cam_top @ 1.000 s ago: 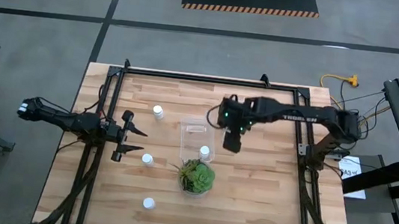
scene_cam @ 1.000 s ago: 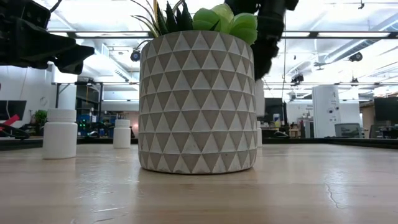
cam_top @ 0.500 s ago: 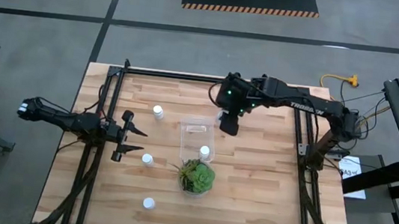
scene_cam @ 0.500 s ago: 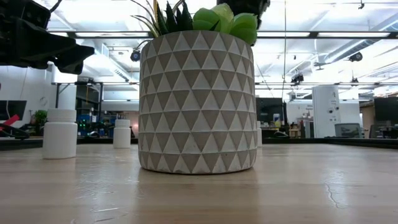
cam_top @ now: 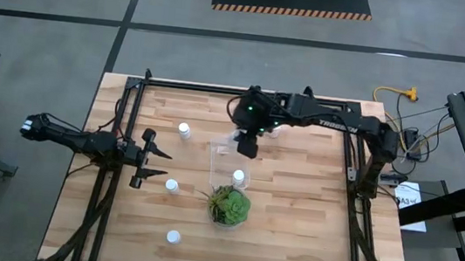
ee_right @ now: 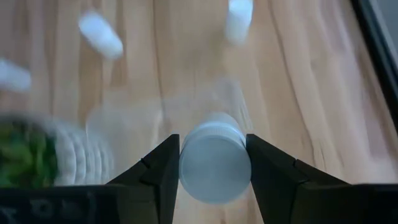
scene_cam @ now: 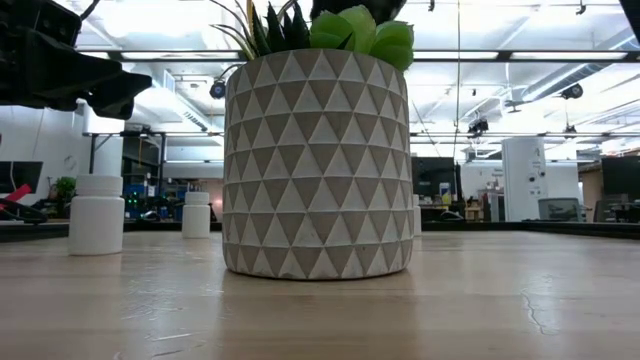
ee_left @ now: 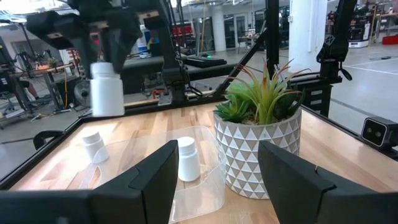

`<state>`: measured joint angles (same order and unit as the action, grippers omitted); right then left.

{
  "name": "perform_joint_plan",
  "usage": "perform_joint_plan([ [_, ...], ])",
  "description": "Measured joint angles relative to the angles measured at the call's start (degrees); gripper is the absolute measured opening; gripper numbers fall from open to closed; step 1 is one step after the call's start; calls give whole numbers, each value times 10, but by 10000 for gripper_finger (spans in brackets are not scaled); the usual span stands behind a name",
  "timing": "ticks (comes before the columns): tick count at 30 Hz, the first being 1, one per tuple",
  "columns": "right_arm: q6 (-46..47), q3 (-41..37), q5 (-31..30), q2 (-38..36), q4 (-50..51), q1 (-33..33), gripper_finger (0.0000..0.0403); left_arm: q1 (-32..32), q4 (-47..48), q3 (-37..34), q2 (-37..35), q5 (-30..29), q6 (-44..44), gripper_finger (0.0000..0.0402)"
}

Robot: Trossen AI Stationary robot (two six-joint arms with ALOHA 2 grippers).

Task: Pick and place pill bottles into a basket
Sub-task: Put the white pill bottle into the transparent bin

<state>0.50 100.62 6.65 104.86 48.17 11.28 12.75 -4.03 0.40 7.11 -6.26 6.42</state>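
Note:
A white pill bottle [ee_left: 107, 93] hangs above the far end of the clear basket [cam_top: 229, 158], with my right gripper [cam_top: 248, 143] shut on it. One bottle [cam_top: 239, 177] stands upright inside the basket, at its near end. Three more bottles [cam_top: 184, 129] [cam_top: 171, 185] [cam_top: 173, 236] stand on the wood left of the basket. Another bottle [ee_left: 93, 146] stands upright beyond the basket's far side. My left gripper [cam_top: 162, 165] waits open at the table's left. My right gripper pinches the bottle between its two fingers [ee_right: 163, 171], one on each side of its upper part by the cap [ee_right: 214, 163]. The fingers slant down from the table's right. The bottle hangs upright below them, lifted clear of table and basket.
A green plant in a triangle-patterned pot [cam_top: 229, 205] stands right at the basket's near end and fills the low view [scene_cam: 318, 165]. A black frame [cam_top: 246, 91] runs along the table's far edge and sides. Bare wood lies right of the basket.
My right gripper has risen mostly out of sight in the low view and gone toward the table's far edge, then left, and now stands over the basket's far end. It has also tipped more steeply downward. My left arm has kept still.

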Motion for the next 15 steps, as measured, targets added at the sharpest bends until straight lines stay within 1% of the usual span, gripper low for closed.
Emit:
perform_joint_plan([
  [5,20,-20,5,-6,-104,0,148,0,0,0,0,0,0,203],
  [8,23,-34,37,-12,-140,1,148,0,0,0,0,0,0,203],
  [12,25,-59,68,-12,-139,-1,148,0,0,0,0,0,0,203],
  [15,25,-81,74,-12,-113,0,148,0,0,0,0,0,0,203],
])
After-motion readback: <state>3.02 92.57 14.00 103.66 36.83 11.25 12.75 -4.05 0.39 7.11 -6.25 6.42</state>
